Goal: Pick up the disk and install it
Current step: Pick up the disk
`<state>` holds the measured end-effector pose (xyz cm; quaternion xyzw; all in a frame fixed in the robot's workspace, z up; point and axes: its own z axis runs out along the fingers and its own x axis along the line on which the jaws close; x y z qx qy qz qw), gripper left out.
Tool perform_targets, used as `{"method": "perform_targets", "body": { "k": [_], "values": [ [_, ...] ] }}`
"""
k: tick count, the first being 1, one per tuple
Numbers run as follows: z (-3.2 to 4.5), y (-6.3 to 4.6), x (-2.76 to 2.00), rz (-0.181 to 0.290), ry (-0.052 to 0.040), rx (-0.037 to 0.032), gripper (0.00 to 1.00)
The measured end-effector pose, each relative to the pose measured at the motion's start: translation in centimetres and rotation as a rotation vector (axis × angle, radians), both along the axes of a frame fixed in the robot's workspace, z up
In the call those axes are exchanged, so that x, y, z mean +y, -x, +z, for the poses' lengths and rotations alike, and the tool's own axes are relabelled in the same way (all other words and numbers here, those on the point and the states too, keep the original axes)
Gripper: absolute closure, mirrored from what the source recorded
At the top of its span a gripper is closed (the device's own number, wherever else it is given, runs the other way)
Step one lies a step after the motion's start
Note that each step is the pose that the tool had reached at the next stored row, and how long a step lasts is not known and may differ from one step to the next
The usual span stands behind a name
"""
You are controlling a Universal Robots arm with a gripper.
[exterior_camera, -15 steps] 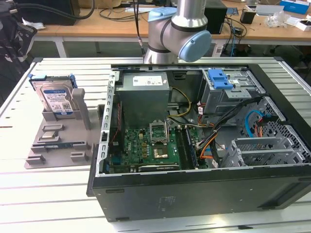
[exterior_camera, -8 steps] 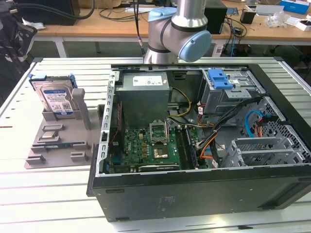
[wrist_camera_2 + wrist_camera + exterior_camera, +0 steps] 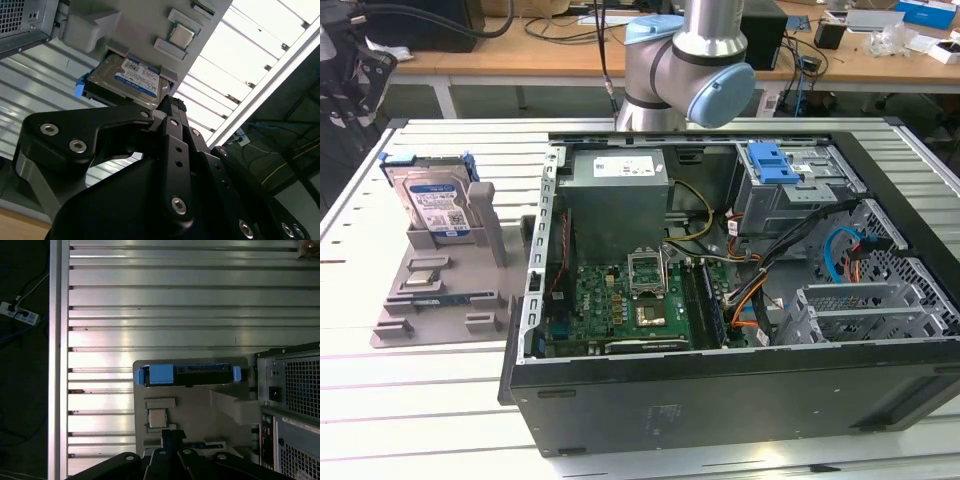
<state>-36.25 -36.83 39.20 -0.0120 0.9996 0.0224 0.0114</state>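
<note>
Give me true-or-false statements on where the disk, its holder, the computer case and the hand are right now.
1. The disk stands on edge in the grey holder. True.
2. The disk is inside the computer case. False: it sits outside, to the exterior view's left of the case.
3. The case lies open, with its motherboard showing. True.
4. The hand grips the disk. False: in the first wrist view the hand is apart from the disk, which sits in the holder.
</note>
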Motion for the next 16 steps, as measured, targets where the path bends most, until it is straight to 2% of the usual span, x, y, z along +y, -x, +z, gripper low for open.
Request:
{"method": "perform_targets", "body": {
  "k": [5,12,16],
  "values": [
    [0.0,0.0,0.0,0.114,0.0001,0.0001,0.89],
    [0.0,-0.01,0.04,0.184,0.0,0.0,0.89],
    [0.01,0.0,0.27,0.224,0.0001,0.0001,0.89]
  ]
}}
